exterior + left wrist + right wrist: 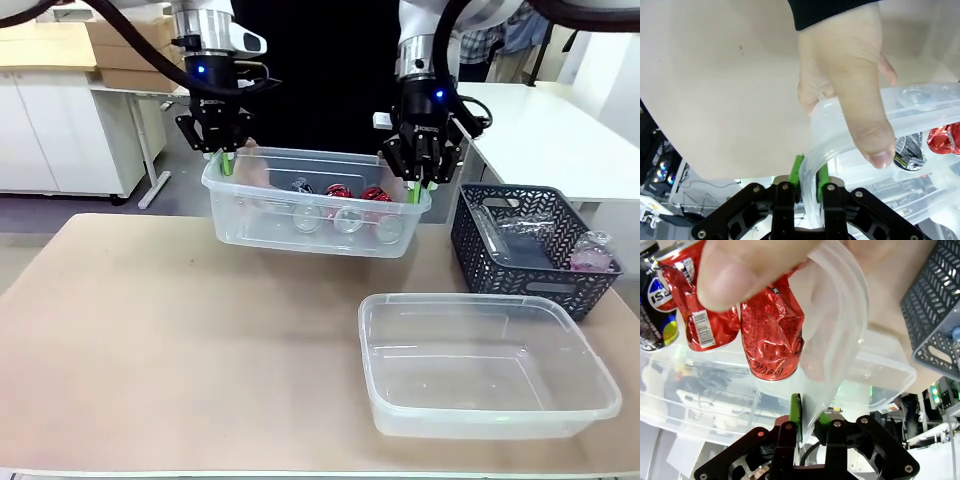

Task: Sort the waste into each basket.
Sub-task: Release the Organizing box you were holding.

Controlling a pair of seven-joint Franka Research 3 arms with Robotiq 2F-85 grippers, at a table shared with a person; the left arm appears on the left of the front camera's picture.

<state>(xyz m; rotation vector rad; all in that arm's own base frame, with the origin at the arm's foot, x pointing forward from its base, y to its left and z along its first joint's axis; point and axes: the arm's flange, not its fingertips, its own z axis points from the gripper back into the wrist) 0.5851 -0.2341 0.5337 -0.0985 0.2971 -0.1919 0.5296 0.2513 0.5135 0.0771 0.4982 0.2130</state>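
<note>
Left pincer (pixel 228 165), right pincer (pixel 417 190) pinch end rims of clear rectangular plastic tub (pixel 260 225) above desk (pixel 150 340); person's hand (pixel 845 75) beside each.

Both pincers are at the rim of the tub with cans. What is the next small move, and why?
Probably open both pincers and lift them off the rim. The left pincer and right pincer straddle the rim of the tub. A hand grips it beside one, the other hand beside the other, so it should not drop.

Left tabletop (pixel 150 330) lies free; raised tub (pixel 262 226) blocks the far middle, empty tub (pixel 480 415) and grey basket (pixel 500 270) the right
</note>
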